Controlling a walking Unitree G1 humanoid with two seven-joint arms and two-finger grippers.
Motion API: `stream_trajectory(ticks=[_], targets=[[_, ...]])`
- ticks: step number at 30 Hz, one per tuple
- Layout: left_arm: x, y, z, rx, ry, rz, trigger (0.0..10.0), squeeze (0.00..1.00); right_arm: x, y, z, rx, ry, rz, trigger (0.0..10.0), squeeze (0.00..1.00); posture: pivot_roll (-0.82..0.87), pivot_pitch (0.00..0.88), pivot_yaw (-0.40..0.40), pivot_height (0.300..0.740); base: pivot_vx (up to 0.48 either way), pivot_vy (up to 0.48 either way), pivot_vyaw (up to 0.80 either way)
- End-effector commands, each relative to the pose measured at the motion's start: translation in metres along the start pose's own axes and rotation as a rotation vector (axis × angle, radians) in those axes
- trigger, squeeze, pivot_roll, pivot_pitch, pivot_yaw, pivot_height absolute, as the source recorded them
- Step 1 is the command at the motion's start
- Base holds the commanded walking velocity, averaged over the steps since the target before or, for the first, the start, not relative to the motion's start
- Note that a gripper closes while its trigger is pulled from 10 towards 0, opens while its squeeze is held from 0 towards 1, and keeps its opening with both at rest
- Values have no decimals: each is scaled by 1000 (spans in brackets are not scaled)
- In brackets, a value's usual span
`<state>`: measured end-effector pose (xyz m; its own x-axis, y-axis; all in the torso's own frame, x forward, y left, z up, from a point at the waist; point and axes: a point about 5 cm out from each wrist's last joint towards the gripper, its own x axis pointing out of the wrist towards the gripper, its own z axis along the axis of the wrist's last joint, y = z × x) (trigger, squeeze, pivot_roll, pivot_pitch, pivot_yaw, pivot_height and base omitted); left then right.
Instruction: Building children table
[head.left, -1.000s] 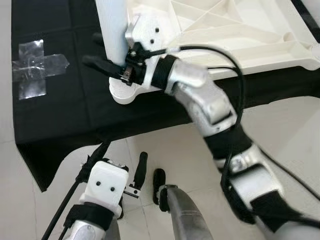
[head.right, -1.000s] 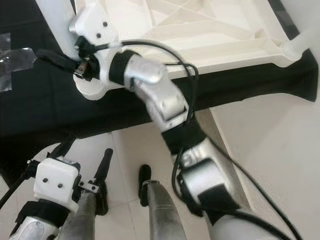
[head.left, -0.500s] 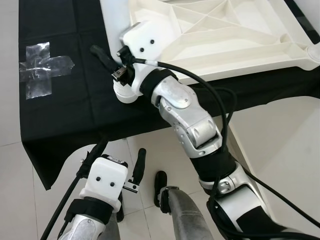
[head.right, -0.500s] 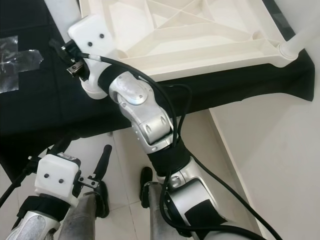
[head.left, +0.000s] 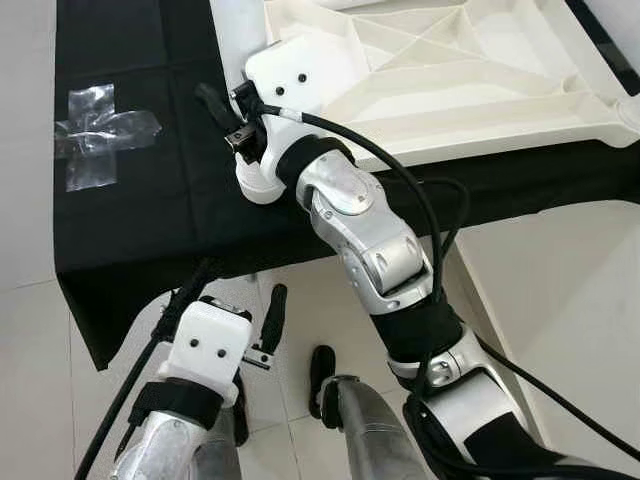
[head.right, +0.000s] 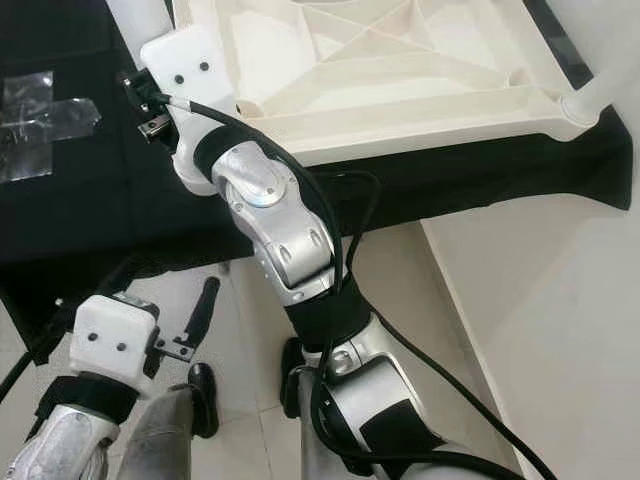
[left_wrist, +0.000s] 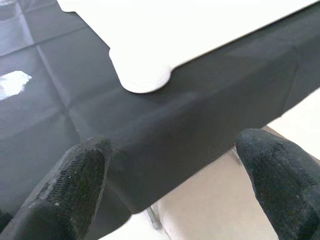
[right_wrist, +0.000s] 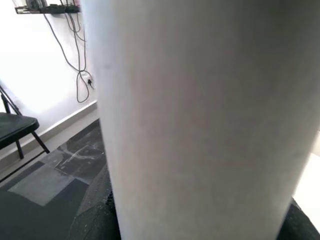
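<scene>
White plastic children's table (head.left: 450, 70) lies upside down on a black cloth (head.left: 140, 210) spread over a raised work table, its ribbed underside facing up. One white table leg (head.left: 232, 40) stands upright at the near-left corner of the table, rising from a round corner socket (head.left: 258, 185). The right tool (head.left: 228, 118) reaches across to that corner, its white wrist housing pressed against the leg; one black finger (head.left: 214, 102) shows on the side of the leg away from the table, and the wrist view is crowded by the pale leg right up close. Whether it is clenched on the leg I cannot tell. A cross of silver tape (head.left: 100, 135) is stuck on the cloth, well apart from the table on its left side. The left tool (left_wrist: 170, 190) hangs low over the pale tiled floor (head.left: 30, 380) near the cloth's edge, its fingers (left_wrist: 75, 175) spread wide and released, grasping nothing.
</scene>
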<state>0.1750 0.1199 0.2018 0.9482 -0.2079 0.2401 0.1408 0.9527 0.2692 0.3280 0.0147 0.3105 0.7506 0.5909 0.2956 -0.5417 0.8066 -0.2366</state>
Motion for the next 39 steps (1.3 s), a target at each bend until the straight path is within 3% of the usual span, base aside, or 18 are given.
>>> stream_trajectory(ticks=[1,8,11,25,34,36,39], targets=[[-1,0,-3,-8,18,-3,10000,0,-18,-6,-89,87,431,-61,10000,0,122,449,-121,740,0,0,0],[5,13,6,27,-29,32,10000,0,-24,-10,-94,137,441,-170,10000,0,133,438,-117,740,0,0,0],[11,23,16,53,-75,49,10000,0,-36,0,-105,160,462,-214,10000,0,143,435,-107,740,0,0,0],[31,45,40,71,-187,69,10000,0,-39,10,-110,155,449,-247,10000,0,157,424,-88,740,0,0,0],[65,60,78,-88,-347,-31,10000,0,-41,15,-115,145,421,-271,10000,0,163,411,-79,740,0,0,0],[74,62,91,-171,-397,-107,10000,0,-43,18,-117,156,421,-275,10000,0,155,406,-65,740,0,0,0],[80,64,103,-221,-436,-191,10000,0,-44,19,-120,156,422,-284,10000,0,157,405,-60,740,0,0,0]])
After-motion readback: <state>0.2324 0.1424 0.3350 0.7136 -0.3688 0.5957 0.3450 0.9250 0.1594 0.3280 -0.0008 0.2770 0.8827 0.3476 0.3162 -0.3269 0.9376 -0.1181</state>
